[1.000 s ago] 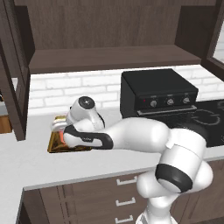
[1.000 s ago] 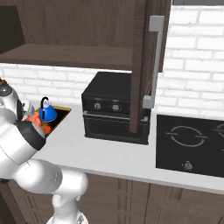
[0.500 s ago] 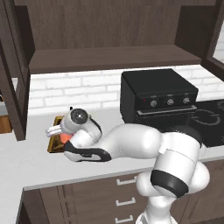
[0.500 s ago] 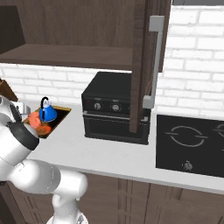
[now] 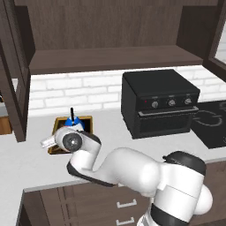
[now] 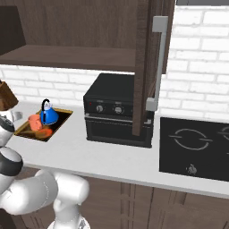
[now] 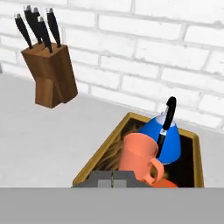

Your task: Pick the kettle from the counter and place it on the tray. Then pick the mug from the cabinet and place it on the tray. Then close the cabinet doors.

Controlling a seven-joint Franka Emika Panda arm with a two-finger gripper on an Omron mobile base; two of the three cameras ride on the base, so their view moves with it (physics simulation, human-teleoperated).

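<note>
The gold-rimmed tray (image 7: 99,152) lies on the white counter (image 6: 94,154) against the brick wall. On it stand the blue kettle (image 7: 171,142) with its black handle and the orange mug (image 7: 137,155), side by side; both also stand out on the tray (image 6: 62,117) as kettle (image 6: 48,116) and mug (image 6: 34,121). My gripper (image 7: 113,180) is shut with nothing in it, raised at the tray's left side, pointing left past its rim. The dark cabinet (image 5: 110,57) stands with its shelf bare. Its doors hang open: one (image 5: 13,75) at the left, one (image 6: 144,67) with a silver bar handle.
A wooden knife block (image 7: 51,80) stands on the counter beside the tray. A black oven (image 5: 160,103) sits further along the counter, with a black cooktop (image 6: 197,147) beyond it. Brown drawer fronts (image 5: 110,198) run under the counter.
My arm has drawn back and down from over the tray toward the counter's front, uncovering the kettle in the left base view. Kettle and mug stay on the tray. The gripper stays shut.
</note>
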